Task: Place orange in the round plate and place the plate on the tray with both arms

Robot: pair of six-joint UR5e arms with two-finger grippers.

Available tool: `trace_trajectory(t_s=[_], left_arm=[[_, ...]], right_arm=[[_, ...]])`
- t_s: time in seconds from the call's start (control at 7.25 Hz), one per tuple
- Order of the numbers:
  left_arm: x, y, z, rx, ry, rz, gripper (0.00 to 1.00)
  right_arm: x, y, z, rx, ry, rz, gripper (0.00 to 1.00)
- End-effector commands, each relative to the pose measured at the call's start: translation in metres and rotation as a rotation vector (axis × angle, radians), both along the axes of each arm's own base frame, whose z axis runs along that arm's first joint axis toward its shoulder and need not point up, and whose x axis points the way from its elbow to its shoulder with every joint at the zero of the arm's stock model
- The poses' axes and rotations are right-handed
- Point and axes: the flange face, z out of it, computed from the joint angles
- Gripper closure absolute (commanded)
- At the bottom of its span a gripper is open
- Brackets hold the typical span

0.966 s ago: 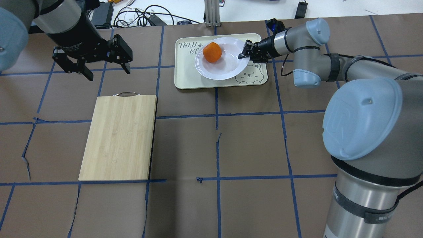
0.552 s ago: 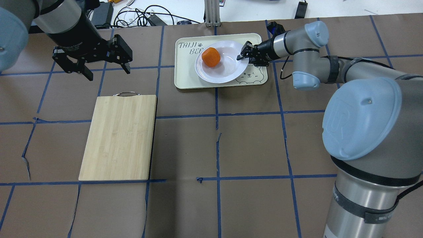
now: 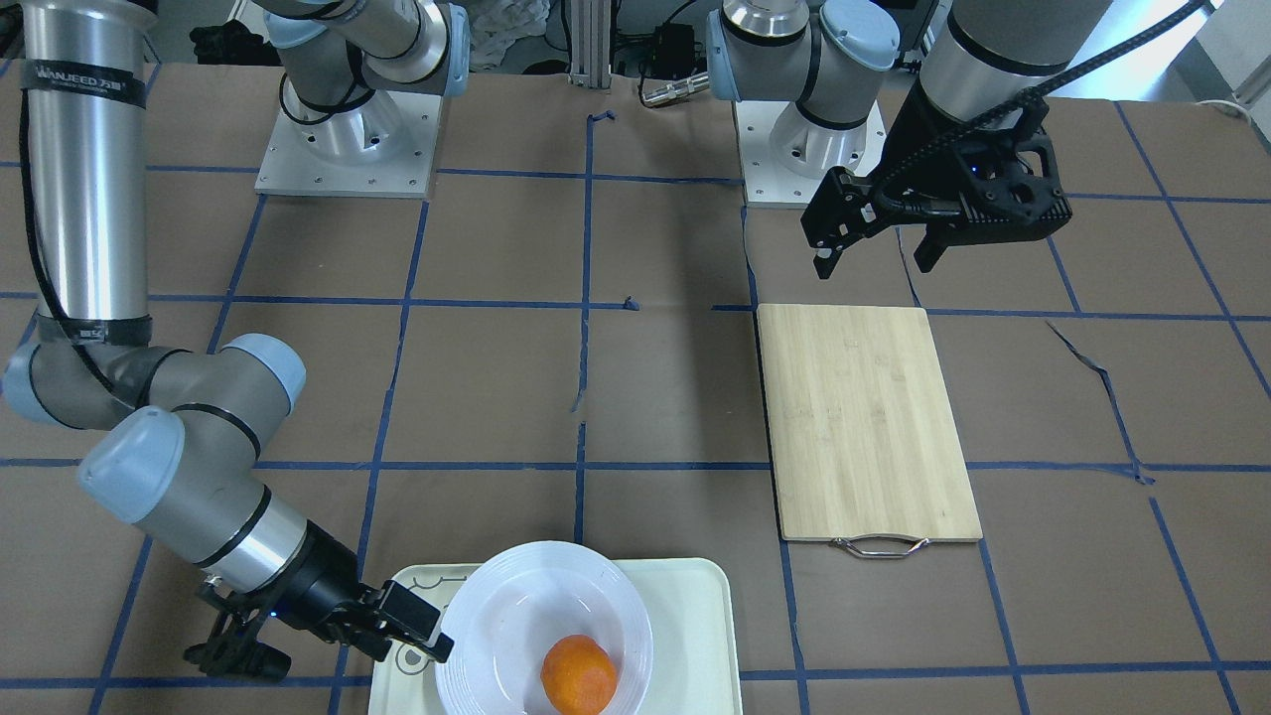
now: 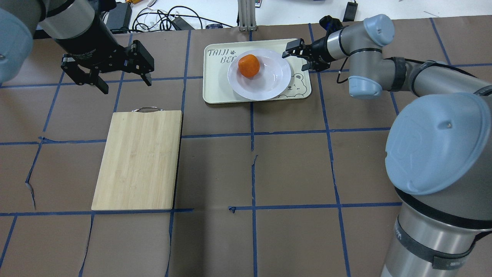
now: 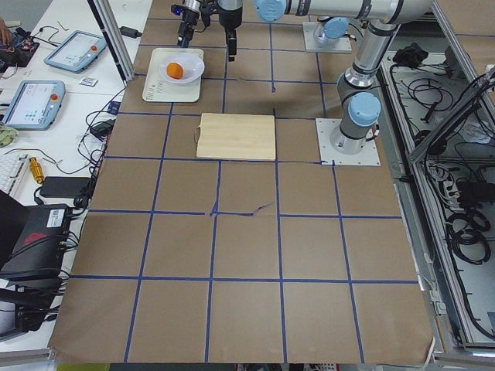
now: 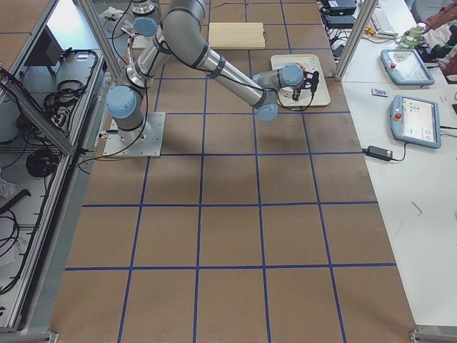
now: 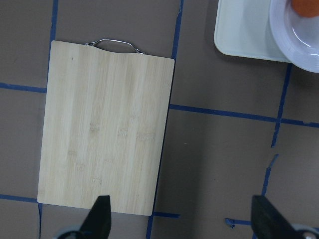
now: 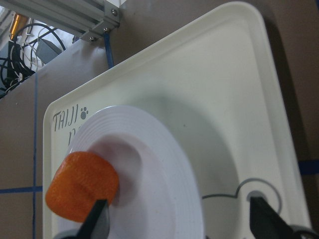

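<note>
The orange (image 4: 248, 65) sits in the left part of the white round plate (image 4: 269, 82), which lies flat on the cream tray (image 4: 215, 86) at the table's far middle. My right gripper (image 4: 298, 60) is open just off the plate's right rim, over the tray's bear corner, holding nothing. In the right wrist view the orange (image 8: 82, 186), the plate (image 8: 154, 159) and the tray (image 8: 224, 94) lie ahead of the spread fingers. My left gripper (image 4: 126, 84) hangs open and empty above the table, far to the left of the tray.
A bamboo cutting board (image 4: 138, 159) with a metal handle lies left of centre, below the left gripper. Cables (image 4: 165, 19) and an aluminium post (image 4: 246, 15) stand beyond the table's far edge. Blue tape lines cross the brown table cover.
The right gripper has let go of the plate's rim, opened and drawn back to the right. The plate, tilted before, now rests flat on the tray. The left arm has not moved.
</note>
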Motion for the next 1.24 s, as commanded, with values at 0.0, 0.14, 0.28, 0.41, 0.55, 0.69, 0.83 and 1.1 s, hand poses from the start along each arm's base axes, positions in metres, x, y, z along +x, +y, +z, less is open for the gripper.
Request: trace_trajectory(t_s=[0.0, 0.14, 0.28, 0.41, 0.55, 0.69, 0.83, 1.1], left_arm=[[0.000, 0.000, 0.000, 0.000, 0.000, 0.000, 0.00], [0.001, 0.000, 0.000, 0.000, 0.000, 0.003, 0.00], [0.001, 0.000, 0.000, 0.000, 0.000, 0.001, 0.00], [0.000, 0.000, 0.000, 0.000, 0.000, 0.001, 0.00], [0.000, 0.000, 0.000, 0.000, 0.000, 0.000, 0.00], [0.000, 0.000, 0.000, 0.000, 0.000, 0.000, 0.00], [0.000, 0.000, 0.000, 0.000, 0.000, 0.000, 0.00], [0.000, 0.000, 0.000, 0.000, 0.000, 0.000, 0.00]], right_arm=[[-0.038, 0.011, 0.062, 0.036, 0.383, 0.123, 0.00], [-0.044, 0.033, 0.114, 0.084, 0.534, 0.136, 0.00], [-0.047, 0.068, 0.159, 0.183, 0.587, 0.143, 0.00], [-0.045, 0.110, 0.196, 0.305, 0.592, 0.159, 0.00], [-0.047, 0.139, 0.230, 0.331, 0.651, 0.156, 0.00], [-0.020, 0.176, 0.261, 0.334, 0.648, 0.188, 0.00], [0.005, 0.194, 0.282, 0.322, 0.643, 0.147, 0.00], [0.010, 0.190, 0.275, 0.336, 0.548, 0.170, 0.00]])
